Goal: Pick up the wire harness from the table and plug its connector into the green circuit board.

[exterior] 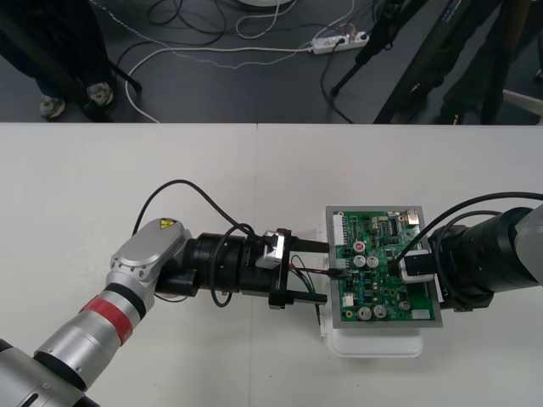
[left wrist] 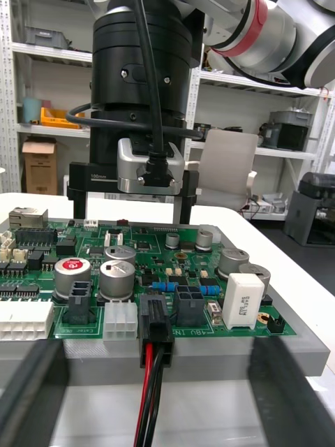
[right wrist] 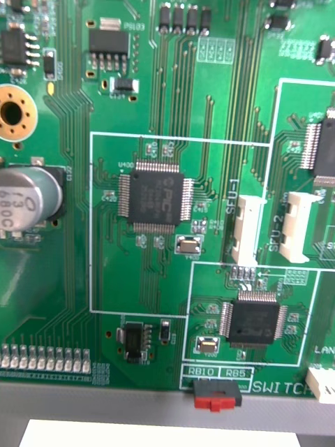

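The green circuit board (exterior: 386, 271) lies on its white base (exterior: 373, 343) at the right of the table. The harness's black plug (left wrist: 155, 328) stands in a socket at the board's edge nearest my left gripper, and also shows as the plug (exterior: 335, 273) from above. Its red and black wires (left wrist: 150, 401) run back between the left fingers without touching them. My left gripper (exterior: 312, 272) is open, one finger on each side of the wires (exterior: 307, 269). My right gripper (left wrist: 131, 209) stands over the board's far side with its fingers (left wrist: 185, 206) apart and nothing between them, the same right gripper (exterior: 413, 264) over the board's right half. The board (right wrist: 167, 209) is close below its camera.
The left arm's silver and red links (exterior: 127, 288) cross the table's lower left. The right arm (exterior: 501, 250) comes in over the right edge. Bare table (exterior: 170, 161) stretches to the left and behind the board. Capacitors and connectors (left wrist: 118, 276) rise from the board near the plug.
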Available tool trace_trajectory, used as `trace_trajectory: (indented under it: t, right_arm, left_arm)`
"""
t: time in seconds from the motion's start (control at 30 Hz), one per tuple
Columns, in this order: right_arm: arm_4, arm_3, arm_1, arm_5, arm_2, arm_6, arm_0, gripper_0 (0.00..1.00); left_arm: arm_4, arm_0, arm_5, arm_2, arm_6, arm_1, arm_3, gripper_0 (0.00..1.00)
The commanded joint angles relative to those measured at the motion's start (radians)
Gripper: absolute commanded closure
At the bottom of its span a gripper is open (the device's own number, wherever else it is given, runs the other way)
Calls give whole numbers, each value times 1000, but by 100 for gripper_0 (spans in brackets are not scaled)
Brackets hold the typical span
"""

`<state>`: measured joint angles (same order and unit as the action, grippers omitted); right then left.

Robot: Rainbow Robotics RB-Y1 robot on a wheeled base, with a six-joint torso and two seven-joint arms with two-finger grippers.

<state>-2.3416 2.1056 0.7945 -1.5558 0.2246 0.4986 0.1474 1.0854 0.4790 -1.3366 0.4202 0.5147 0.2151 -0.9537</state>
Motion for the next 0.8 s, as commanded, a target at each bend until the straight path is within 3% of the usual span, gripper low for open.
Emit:
trace_trajectory:
  t: [0.03,0.4,0.8]
  right_arm:
    - [10,31,-11,10,10,55,23,0]
    - [-4,25,5,10,-21,47,21,0]
    - [35,-29,61,10,-79,32,21,0]
  left_arm:
    - [-28,41,19,25,61,3,-16,0]
    - [-42,41,17,26,61,26,-16,0]
    - [-45,9,-4,9,56,124,-16,0]
